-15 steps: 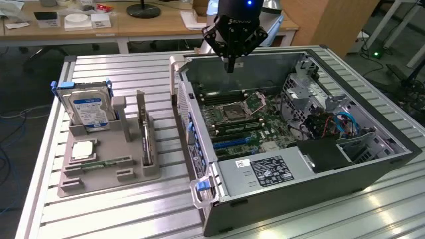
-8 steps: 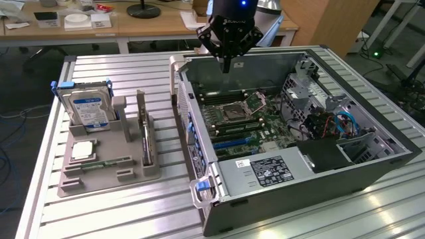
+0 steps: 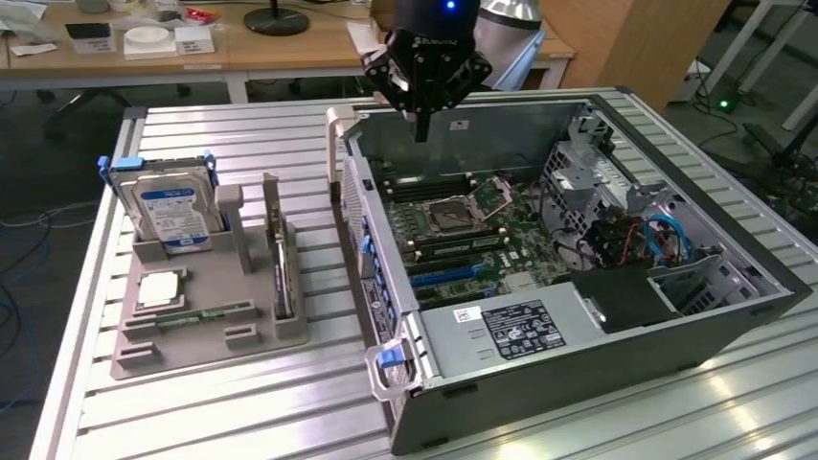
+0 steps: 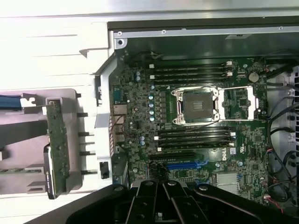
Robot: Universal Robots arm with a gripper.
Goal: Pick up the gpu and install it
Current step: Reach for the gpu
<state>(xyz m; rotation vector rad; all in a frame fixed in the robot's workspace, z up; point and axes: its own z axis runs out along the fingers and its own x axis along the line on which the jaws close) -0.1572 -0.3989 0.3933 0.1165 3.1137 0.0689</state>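
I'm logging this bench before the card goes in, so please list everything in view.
table: one, silver slatted metal, under everything
holder: one, grey, on the table at the exterior view's left
hard drive: one, silver with a blue label, upright in the holder
gpu: one, green board, on edge in the holder beside the hard drive
processor chip: one, silver, flat in the holder
memory stick: one, green, flat in the holder
computer case: one, dark grey, open, at the exterior view's right
motherboard: one, green, inside the case
desk: one, wooden, behind the table
tool: one, black, shut, empty, above the case
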